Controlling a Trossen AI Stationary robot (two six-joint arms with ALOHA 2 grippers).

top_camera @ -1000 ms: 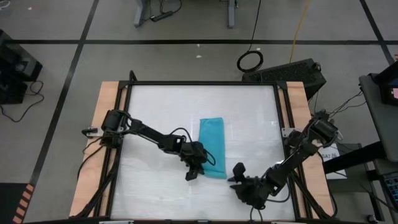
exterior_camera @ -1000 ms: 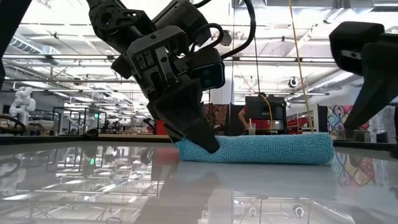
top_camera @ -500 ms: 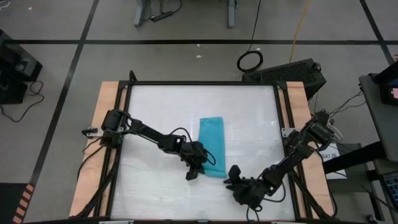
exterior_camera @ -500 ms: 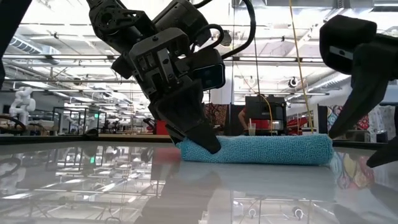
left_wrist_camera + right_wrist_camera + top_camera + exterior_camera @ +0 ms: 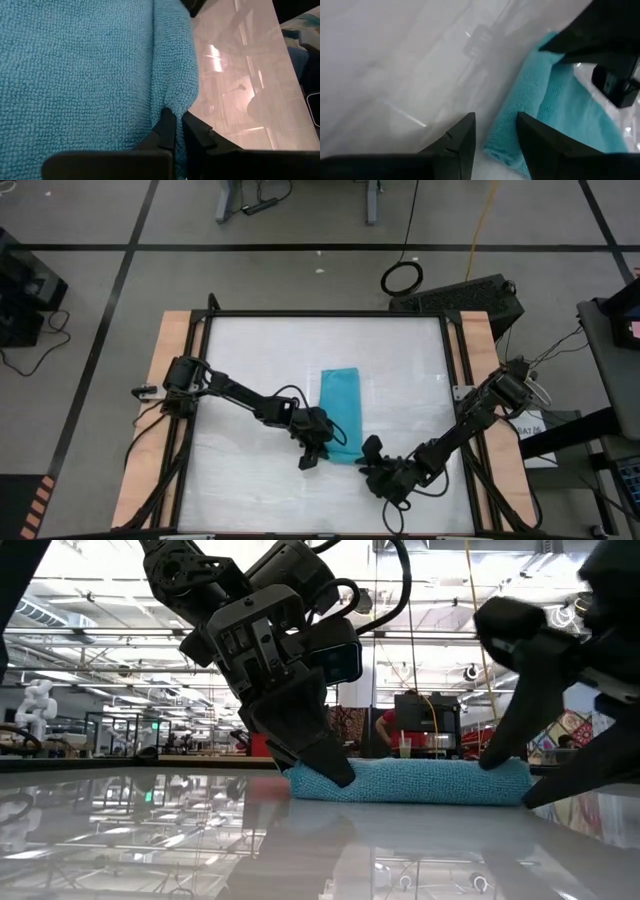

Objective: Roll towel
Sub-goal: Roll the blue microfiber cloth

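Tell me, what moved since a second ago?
The right gripper slid in across the table toward the near corner of the towel and now sits right at it with open jaws, not yet holding it. The left gripper stayed shut on the towel's other near corner, and the towel did not move.

Turquoise-blue towel (image 5: 339, 412) of plain looped fabric, lay flat near the middle of the white table, long side running away from the front edge. Front end curled into a low roll (image 5: 415, 782), seen from the side as a thick blue band resting on the glossy surface. Rest spread smooth, unpatterned, edges straight.
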